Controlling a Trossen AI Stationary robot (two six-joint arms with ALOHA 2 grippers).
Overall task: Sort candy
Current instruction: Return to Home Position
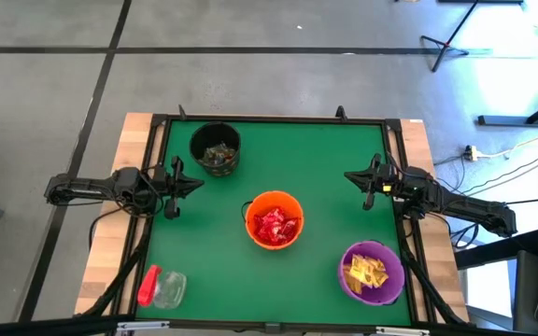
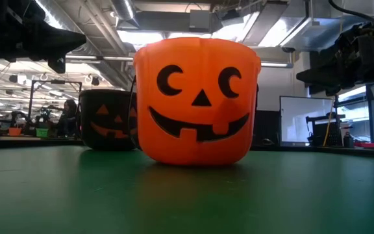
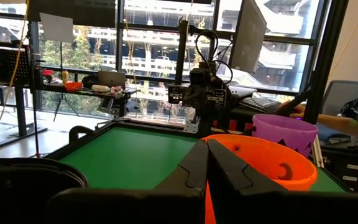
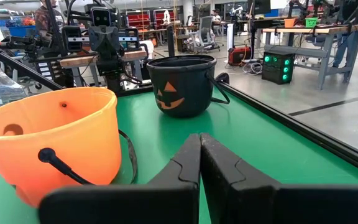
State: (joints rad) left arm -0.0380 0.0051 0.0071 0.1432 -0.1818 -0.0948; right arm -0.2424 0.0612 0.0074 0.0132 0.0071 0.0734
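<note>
Sorting looks done: red candy (image 1: 274,225) in the orange bucket (image 1: 248,217), yellow candy (image 1: 366,272) in the purple bucket (image 1: 386,250), greenish candy (image 1: 218,152) in the black bucket (image 1: 197,140). Left tool (image 1: 197,184) and right tool (image 1: 348,175) are both clenched on nothing, at opposite sides of the tabletop (image 1: 316,159). To home cleanly, I judge each arm should retract straight back, above the bucket rims. The packets lie heaped, so I cannot read a shared heading or long axis.

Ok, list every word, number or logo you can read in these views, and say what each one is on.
None can be read in any view.
Orange bucket: a black pumpkin face only, no letters.
Black bucket: an orange pumpkin face, no letters.
Candy in the buckets: wrapper print too small to read.
Clear jar: no legible label.
</note>
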